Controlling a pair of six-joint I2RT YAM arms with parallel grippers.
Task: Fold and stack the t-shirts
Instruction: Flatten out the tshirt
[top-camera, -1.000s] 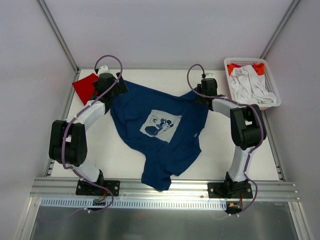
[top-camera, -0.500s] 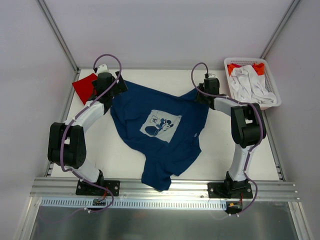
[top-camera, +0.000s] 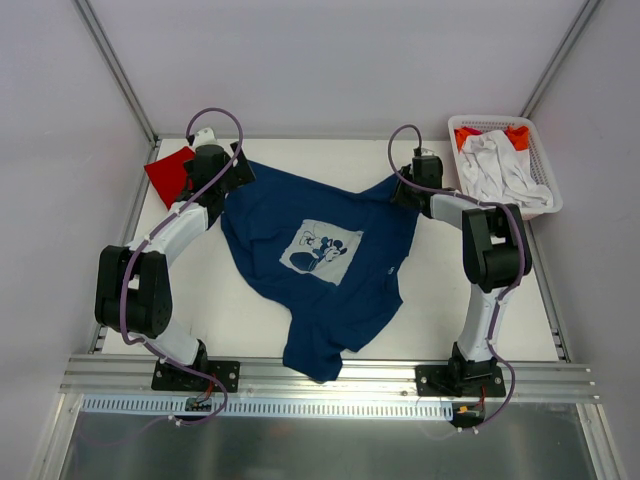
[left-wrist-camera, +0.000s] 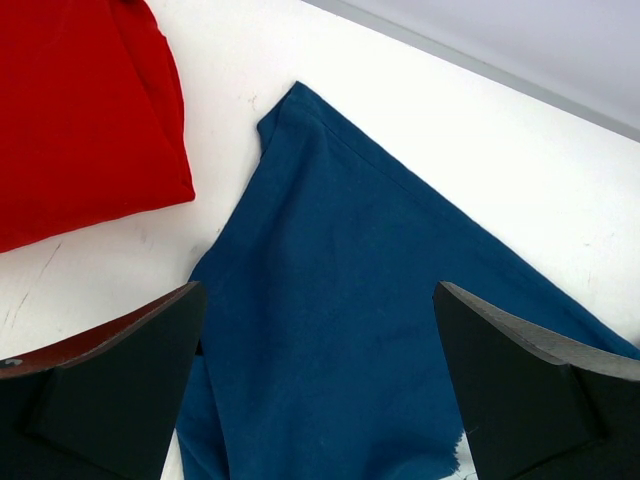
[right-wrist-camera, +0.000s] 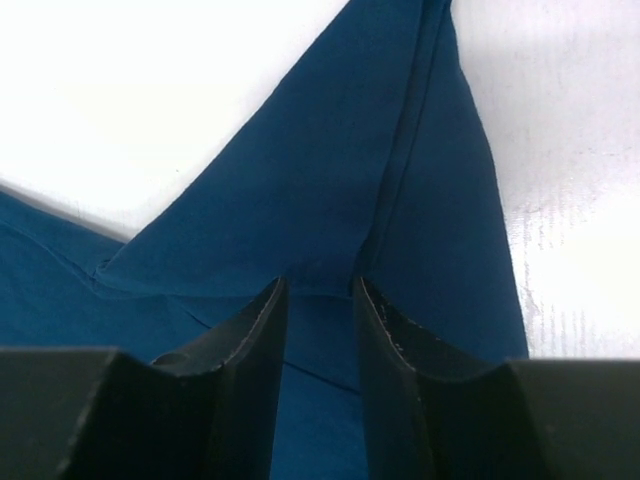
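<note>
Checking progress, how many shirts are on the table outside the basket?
2: blue shirt spread mid-table, red shirt folded at far left corner. The basket may hide more.

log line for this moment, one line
left claw open over navy shirt sleeve | right claw narrowed, navy cloth in its gap, grip unclear | red shirt beside left claw | navy shirt spread, unfolded

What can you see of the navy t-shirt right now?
The soft navy t-shirt lies face up, rumpled, on the white table, pale square cartoon print showing, hem bunched toward the near edge. The open left end effector hangs over one sleeve beside the red t-shirt; the right end effector, nearly closed, straddles the other sleeve, grip unclear.
</note>
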